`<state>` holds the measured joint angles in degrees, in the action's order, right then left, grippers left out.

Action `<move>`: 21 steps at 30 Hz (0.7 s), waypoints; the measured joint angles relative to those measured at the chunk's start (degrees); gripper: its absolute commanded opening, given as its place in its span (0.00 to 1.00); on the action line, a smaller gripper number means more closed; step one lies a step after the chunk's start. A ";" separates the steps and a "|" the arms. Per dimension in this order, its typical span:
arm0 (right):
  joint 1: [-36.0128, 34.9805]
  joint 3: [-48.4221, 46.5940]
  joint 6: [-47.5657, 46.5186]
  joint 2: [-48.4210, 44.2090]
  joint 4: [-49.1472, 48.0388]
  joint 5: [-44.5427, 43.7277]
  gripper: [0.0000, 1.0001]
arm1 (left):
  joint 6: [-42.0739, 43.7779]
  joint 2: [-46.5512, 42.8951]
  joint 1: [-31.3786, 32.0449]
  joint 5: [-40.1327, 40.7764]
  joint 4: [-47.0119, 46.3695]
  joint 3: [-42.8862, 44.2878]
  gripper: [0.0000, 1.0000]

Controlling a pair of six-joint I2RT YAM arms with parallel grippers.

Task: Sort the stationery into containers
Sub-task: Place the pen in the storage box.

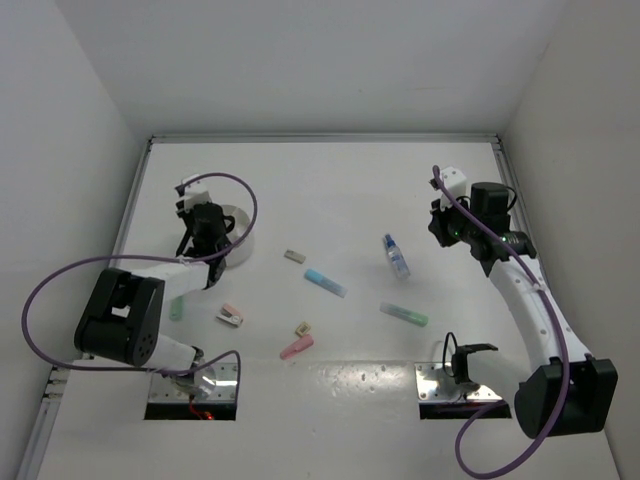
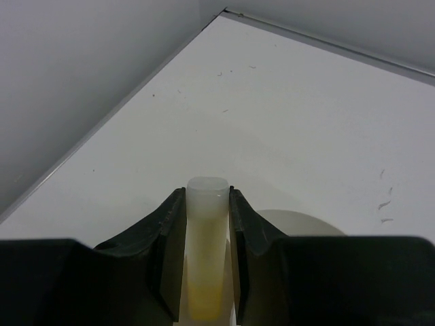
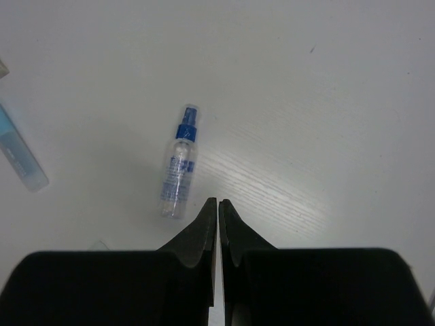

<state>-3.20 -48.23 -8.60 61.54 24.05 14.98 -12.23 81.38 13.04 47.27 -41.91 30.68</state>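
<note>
My left gripper [image 1: 203, 236] hangs over the white round bowl [image 1: 238, 228] and is shut on a yellow highlighter with a cloudy cap [image 2: 206, 231]; the jaws [image 2: 207, 195] press both its sides, and the bowl's rim [image 2: 299, 221] shows just behind. My right gripper [image 1: 440, 228] is shut and empty [image 3: 217, 202], just right of the blue-capped clear bottle [image 1: 396, 255], which lies flat [image 3: 178, 166]. On the table lie a light-blue highlighter [image 1: 325, 282], a green highlighter [image 1: 404, 314], a pink stick [image 1: 296, 347], two tan blocks [image 1: 294, 256] [image 1: 302, 328] and a pink-white stapler-like piece [image 1: 231, 316].
A small green item [image 1: 176, 308] lies beside the left arm's forearm. The light-blue highlighter's end shows at the left of the right wrist view [image 3: 20, 157]. White walls close the table at the left, back and right. Two metal base plates [image 1: 440, 385] sit at the near edge.
</note>
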 measured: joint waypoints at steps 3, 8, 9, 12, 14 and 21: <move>0.00 0.00 0.00 0.26 0.00 0.00 0.03 | 1.05 1.09 0.00 0.39 -0.17 0.68 0.03; 0.00 0.00 0.00 0.37 0.00 0.00 0.03 | 0.98 2.01 -0.26 1.53 -0.13 2.08 0.27; 0.00 0.00 0.00 0.37 0.02 0.00 0.03 | 0.85 2.12 -0.28 1.68 -0.09 2.16 0.32; 0.00 0.00 0.00 0.37 0.02 -0.02 0.03 | 0.28 2.21 -0.33 1.95 0.57 2.38 0.41; 0.00 0.00 0.00 0.37 0.02 -0.02 0.03 | -0.11 2.21 -0.35 2.12 1.07 2.75 0.47; 0.00 0.00 0.00 0.37 0.02 -0.04 0.03 | -1.22 1.86 -0.37 2.25 3.08 3.69 0.57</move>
<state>-3.20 -48.23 -8.60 61.91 24.08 14.94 -13.45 83.24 12.67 49.52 -38.83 34.37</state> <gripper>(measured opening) 0.033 0.570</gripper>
